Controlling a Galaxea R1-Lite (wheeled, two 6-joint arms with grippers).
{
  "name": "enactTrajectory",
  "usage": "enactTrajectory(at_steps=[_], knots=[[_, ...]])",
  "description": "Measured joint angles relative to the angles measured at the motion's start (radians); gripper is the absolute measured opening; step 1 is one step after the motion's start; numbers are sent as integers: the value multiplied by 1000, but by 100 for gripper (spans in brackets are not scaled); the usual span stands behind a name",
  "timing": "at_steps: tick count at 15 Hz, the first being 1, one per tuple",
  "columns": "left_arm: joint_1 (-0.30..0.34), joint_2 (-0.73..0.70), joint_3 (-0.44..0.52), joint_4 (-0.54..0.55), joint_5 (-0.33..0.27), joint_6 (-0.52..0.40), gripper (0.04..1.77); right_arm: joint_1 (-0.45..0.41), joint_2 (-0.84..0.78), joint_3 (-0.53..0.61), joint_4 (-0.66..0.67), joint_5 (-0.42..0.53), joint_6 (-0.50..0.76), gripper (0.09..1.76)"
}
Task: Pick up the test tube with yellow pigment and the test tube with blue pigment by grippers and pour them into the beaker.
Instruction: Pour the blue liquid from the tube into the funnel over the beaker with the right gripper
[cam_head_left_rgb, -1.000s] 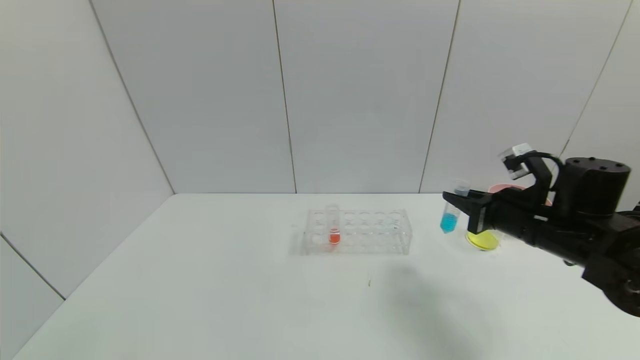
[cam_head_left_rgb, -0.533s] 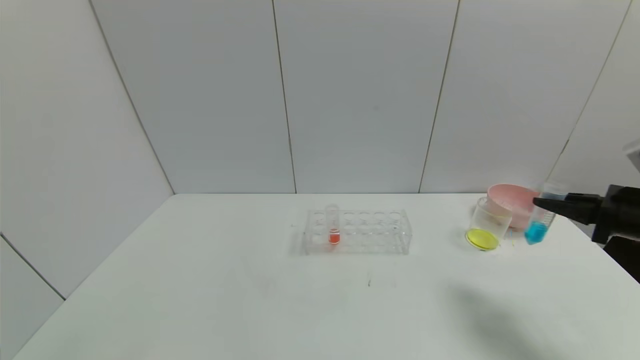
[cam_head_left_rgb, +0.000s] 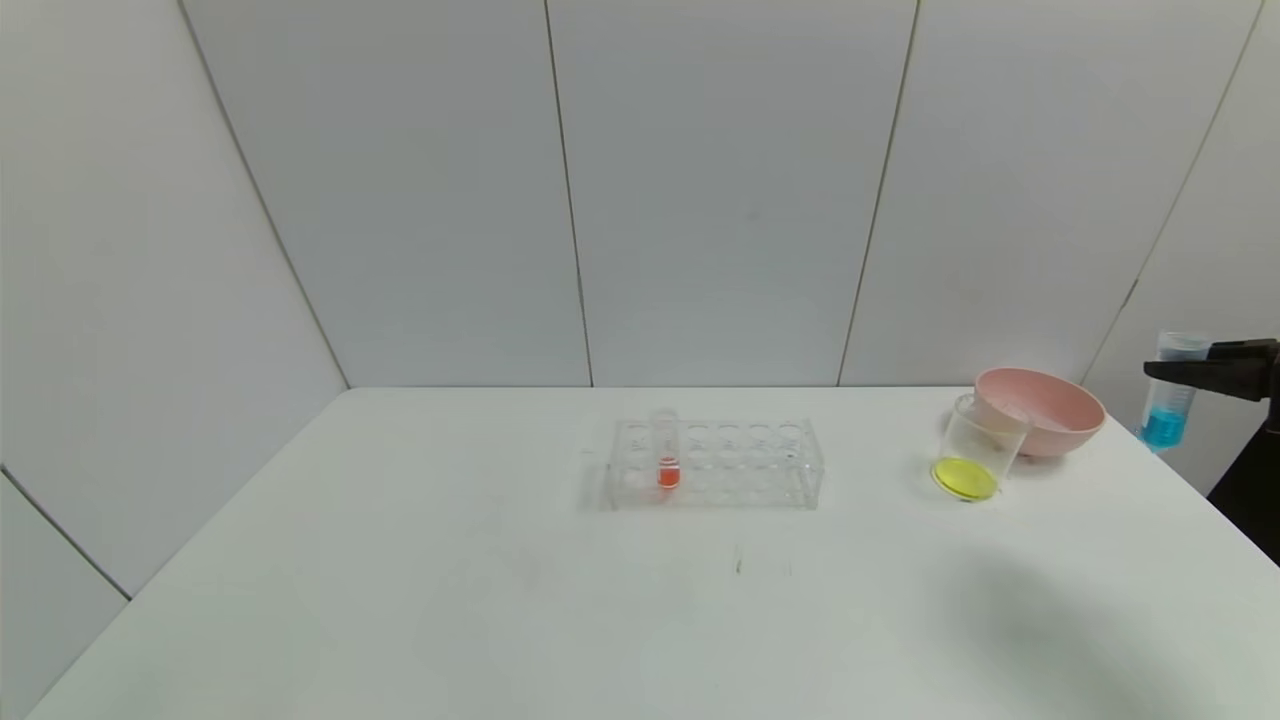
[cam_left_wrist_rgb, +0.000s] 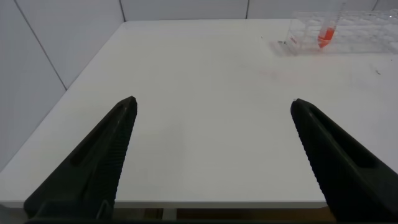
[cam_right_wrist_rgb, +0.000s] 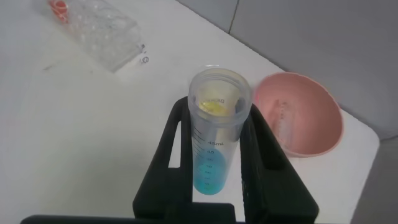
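My right gripper (cam_head_left_rgb: 1170, 371) is at the far right, raised off the table beyond its right edge, shut on the test tube with blue pigment (cam_head_left_rgb: 1166, 404). The tube hangs upright with its mouth up and blue liquid in its lower end. In the right wrist view the gripper (cam_right_wrist_rgb: 216, 127) clamps the tube (cam_right_wrist_rgb: 216, 155) between both fingers. The beaker (cam_head_left_rgb: 978, 450) stands on the table to the left of the gripper, with yellow liquid in its bottom. The test tube of yellow pigment lies emptied in the pink bowl. My left gripper (cam_left_wrist_rgb: 212, 101) is open and empty at the table's near edge, on the left.
A pink bowl (cam_head_left_rgb: 1040, 408) sits just behind and right of the beaker, also in the right wrist view (cam_right_wrist_rgb: 305, 118). A clear rack (cam_head_left_rgb: 715, 465) at mid-table holds an orange-red tube (cam_head_left_rgb: 667, 458); both show in the left wrist view (cam_left_wrist_rgb: 336, 34).
My right gripper has carried the blue tube to the right and upward, from left of the beaker, past beaker and bowl, to beyond the table's right edge. The tube stays upright.
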Motion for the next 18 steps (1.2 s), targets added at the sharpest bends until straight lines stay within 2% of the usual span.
enactTrajectory(at_steps=[3, 7, 12, 14, 18], knots=[[0, 0, 0, 0, 0, 0, 176, -21, 101, -191, 223, -6, -209, 50], [0, 0, 0, 0, 0, 0, 176, -3, 229, -378, 287, -89, -291, 50], [0, 0, 0, 0, 0, 0, 176, 41, 353, -622, 487, -174, -349, 50], [0, 0, 0, 0, 0, 0, 176, 59, 386, -673, 508, -189, -388, 50], [0, 0, 0, 0, 0, 0, 176, 103, 408, -694, 506, -278, -401, 50]])
